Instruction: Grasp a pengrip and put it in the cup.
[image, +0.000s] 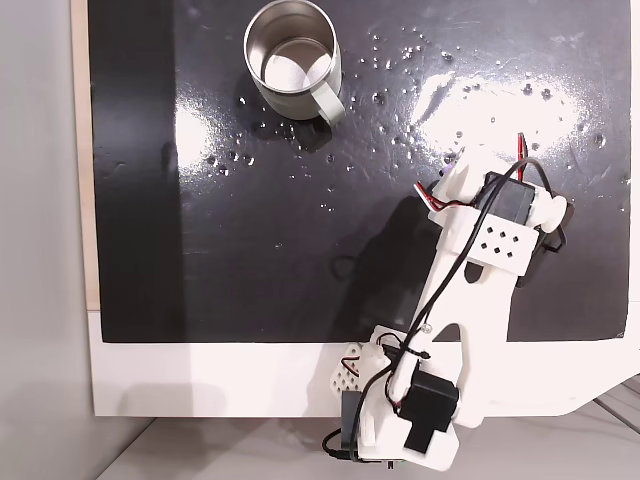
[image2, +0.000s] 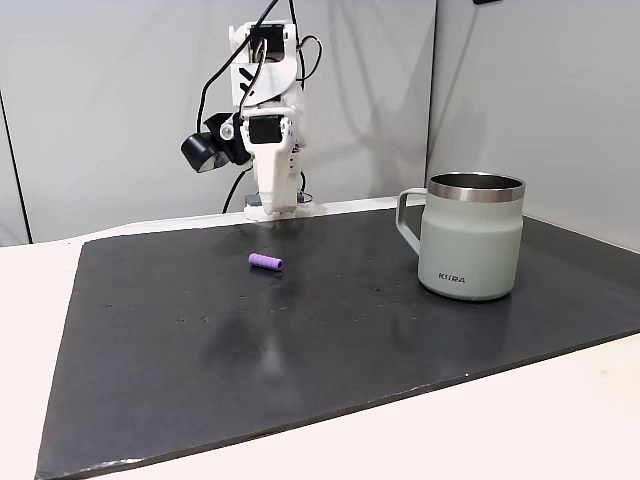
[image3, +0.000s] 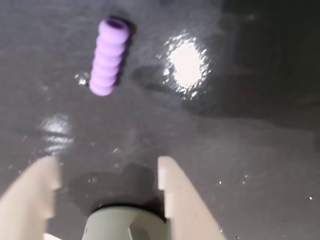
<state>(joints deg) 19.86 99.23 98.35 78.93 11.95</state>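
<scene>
Your white two-finger gripper (image3: 107, 172) hangs spread apart (nothing between its jaws), short of the ribbed purple pengrip (image3: 108, 56) lying on the black mat (image3: 250, 150).

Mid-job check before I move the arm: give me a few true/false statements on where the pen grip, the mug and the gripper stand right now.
1. The pen grip lies flat on the black mat. True.
2. The gripper is shut on the pen grip. False: its fingers are spread and empty, with the grip lying ahead of them in the wrist view.
3. The mug stands upright. True.
4. The pen grip is already in the mug. False: it lies on the mat, well apart from the mug.
5. The mug has tipped onto its side. False: its open rim faces up.
</scene>
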